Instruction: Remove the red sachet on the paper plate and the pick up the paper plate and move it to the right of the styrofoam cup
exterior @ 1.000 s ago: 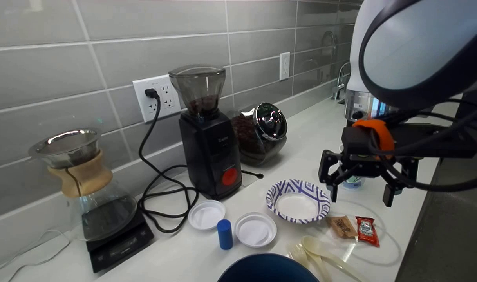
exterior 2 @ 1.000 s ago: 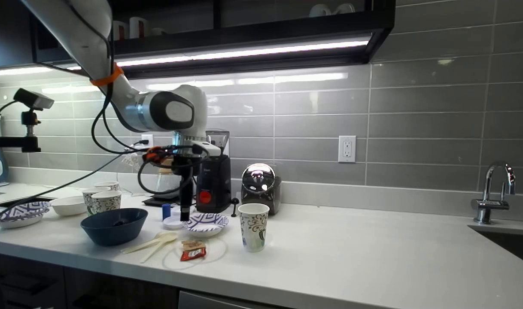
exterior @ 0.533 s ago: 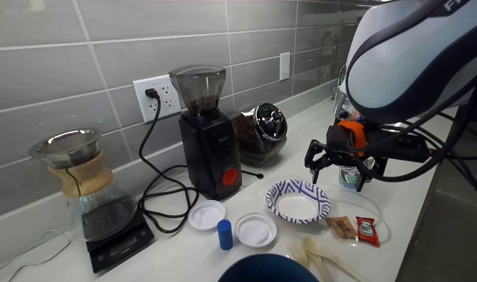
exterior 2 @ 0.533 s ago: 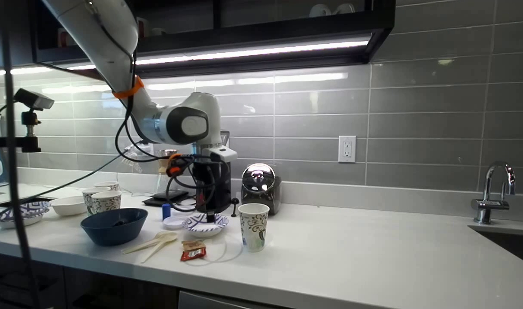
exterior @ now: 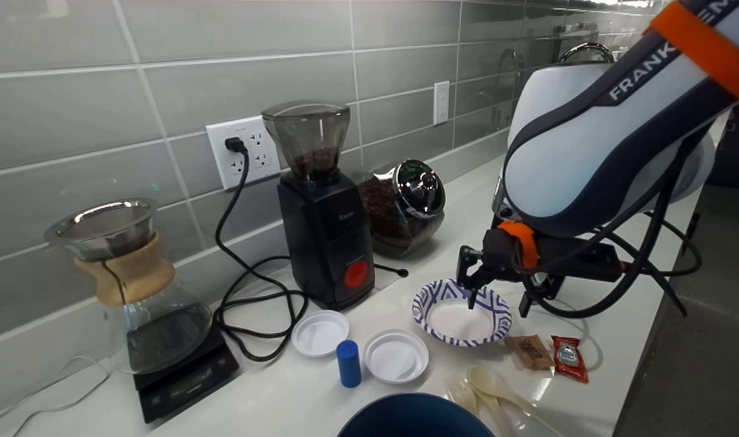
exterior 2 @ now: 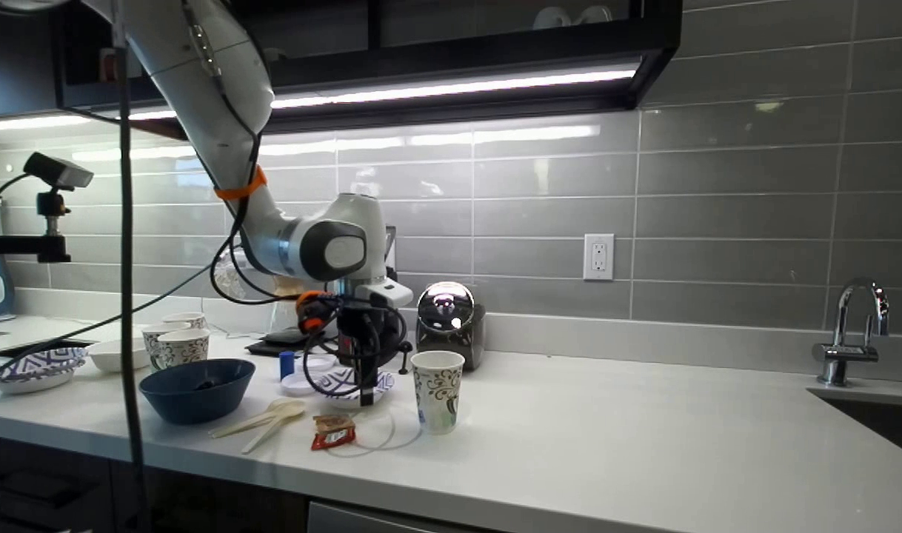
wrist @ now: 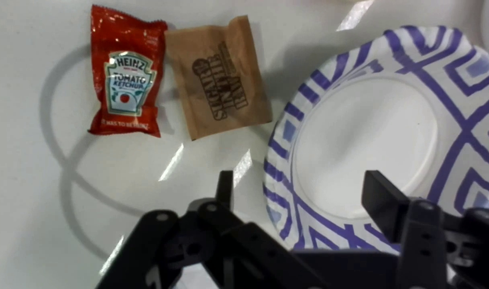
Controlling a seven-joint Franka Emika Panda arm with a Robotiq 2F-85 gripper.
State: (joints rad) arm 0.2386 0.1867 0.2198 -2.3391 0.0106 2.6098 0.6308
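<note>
Currently, the counter (exterior 2: 606, 444) reads from left to right as follows in an exterior view. At the far left sits a blue-patterned dish (exterior 2: 36, 383), followed by a white bowl (exterior 2: 107, 357) and three patterned cups (exterior 2: 183, 349). Next comes a dark blue bowl (exterior 2: 197, 398), with pale cutlery (exterior 2: 289, 409) lying to its right. A blue tube (exterior 2: 286, 365) stands upright behind the cutlery, just beside small white lids (exterior 2: 299, 386).

The ketchup packet (wrist: 128, 76) lies flat on the counter, label up, off the plate (wrist: 369, 144). In my wrist view, the brown sugar packet (wrist: 218, 78) lies immediately to its right; I cannot tell whether the two touch at their upper corners. The plate sits face up, just beside the sugar packet.

My claw (wrist: 300, 188) is released, its two fingers (wrist: 225, 188) spread well apart at the rim of the plate. In my wrist view, one finger shows over the counter outside the rim, and the other shows over the inside of the plate. I cannot tell whether either finger touches the plate.

In an exterior view, the foam cup (exterior 2: 438, 392) stands upright on the counter, to the right of both the plate and my claw, apart from each. Behind it stands a jar (exterior 2: 469, 340) with a shiny lid (exterior 2: 446, 306). Farther right, an outlet (exterior 2: 598, 257) is set in the wall tiles (exterior 2: 740, 244), and a tap (exterior 2: 834, 363) stands beside the sink (exterior 2: 888, 426).
</note>
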